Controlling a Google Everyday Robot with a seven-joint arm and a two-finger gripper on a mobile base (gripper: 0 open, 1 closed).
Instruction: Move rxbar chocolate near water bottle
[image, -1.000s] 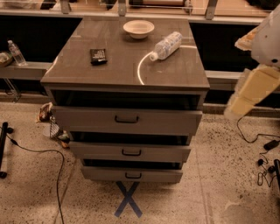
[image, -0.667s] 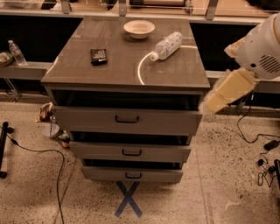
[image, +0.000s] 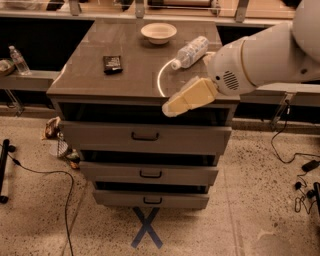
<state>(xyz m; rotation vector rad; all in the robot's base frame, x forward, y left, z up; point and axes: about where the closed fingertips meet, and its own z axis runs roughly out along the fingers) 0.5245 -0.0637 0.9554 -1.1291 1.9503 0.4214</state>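
The rxbar chocolate lies flat on the table, well left of the water bottle, so the move looks not yet begun. The end effector hovers in front of the water bottle, over the table's front edge. It carries nothing, and it is open.

The arm comes in from the upper right edge of the view as a thick white rounded tube, slanting down and to the left. It ends in a round white wrist with a small grille of dark holes on its face, right of the middle of the view. From the wrist the pale tan gripper sticks out down and to the left, its blunt tip near the middle of the view
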